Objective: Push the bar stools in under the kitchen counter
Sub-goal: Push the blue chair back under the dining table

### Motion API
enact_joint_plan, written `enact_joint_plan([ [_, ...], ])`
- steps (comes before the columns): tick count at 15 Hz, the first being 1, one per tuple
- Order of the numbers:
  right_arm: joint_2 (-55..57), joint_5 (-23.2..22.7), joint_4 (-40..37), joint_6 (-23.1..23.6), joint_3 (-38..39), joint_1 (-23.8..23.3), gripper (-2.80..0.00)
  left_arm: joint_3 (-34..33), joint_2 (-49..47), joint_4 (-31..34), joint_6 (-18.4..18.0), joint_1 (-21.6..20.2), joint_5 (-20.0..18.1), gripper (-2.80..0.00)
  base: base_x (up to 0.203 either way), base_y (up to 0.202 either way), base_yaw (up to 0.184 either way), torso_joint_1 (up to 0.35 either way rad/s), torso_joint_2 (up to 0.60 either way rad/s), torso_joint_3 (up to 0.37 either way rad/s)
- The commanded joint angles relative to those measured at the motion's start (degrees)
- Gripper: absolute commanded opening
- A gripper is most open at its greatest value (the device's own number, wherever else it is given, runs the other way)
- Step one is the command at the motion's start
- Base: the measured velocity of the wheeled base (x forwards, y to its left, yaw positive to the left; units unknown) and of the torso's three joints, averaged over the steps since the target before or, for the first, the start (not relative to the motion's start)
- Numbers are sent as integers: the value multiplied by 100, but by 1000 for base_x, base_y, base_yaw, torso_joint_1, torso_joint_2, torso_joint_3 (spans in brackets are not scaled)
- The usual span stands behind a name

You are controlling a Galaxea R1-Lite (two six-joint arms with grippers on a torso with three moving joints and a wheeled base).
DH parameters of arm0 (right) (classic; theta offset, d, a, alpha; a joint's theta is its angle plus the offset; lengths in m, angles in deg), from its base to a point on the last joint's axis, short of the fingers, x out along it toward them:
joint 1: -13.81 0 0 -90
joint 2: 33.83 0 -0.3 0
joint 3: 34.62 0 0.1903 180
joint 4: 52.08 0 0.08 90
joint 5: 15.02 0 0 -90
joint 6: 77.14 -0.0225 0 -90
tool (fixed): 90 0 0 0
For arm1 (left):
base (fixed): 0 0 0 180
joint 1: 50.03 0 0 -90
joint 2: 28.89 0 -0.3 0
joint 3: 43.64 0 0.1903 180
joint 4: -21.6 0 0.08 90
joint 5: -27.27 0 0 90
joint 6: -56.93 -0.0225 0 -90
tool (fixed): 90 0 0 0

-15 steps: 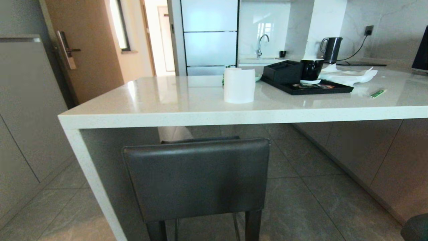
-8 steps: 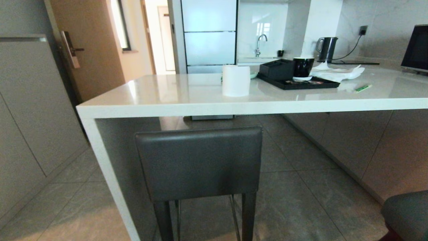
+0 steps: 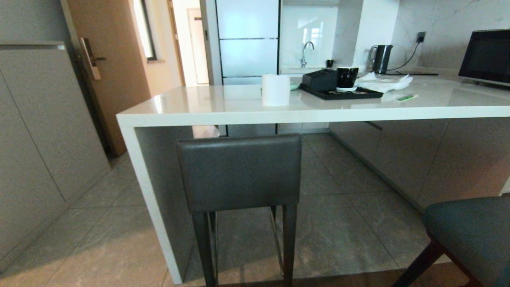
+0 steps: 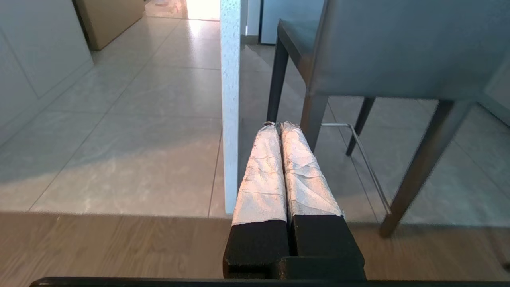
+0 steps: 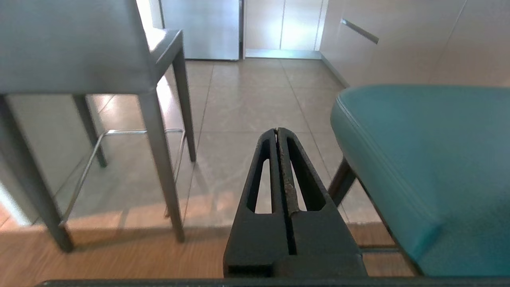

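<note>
Under the counter's (image 3: 279,115) left end, the grey stool (image 3: 239,171) sits seat tucked in, backrest facing the robot and parallel to the counter edge, which runs left-right. Teal stool (image 3: 470,235) stands at lower right, out from the counter. Left gripper (image 4: 278,124) and right gripper (image 5: 277,130) both hang low with fingers pressed together, holding nothing.

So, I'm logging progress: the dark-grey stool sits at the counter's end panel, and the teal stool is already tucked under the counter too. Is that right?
Not quite. The dark-grey stool does sit at the counter by its end panel, but the teal stool is not tucked in: the head view shows it out on the floor, well short of the counter edge. Both grippers are shut and touch neither stool.
</note>
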Motion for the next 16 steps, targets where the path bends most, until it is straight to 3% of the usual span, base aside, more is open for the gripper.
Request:
enact_joint_plan([
  [1,5,4,-2,6,53,0,-280,0,1,3,3,-1,5,-280,-200,0,-3,2,4,-2],
  [5,5,4,-2,6,53,0,-280,-8,1,3,3,-1,5,-280,-177,0,-3,0,4,1],
  [16,5,-2,-2,6,53,0,-280,1,1,3,3,-1,5,-280,0,0,0,0,0,0],
])
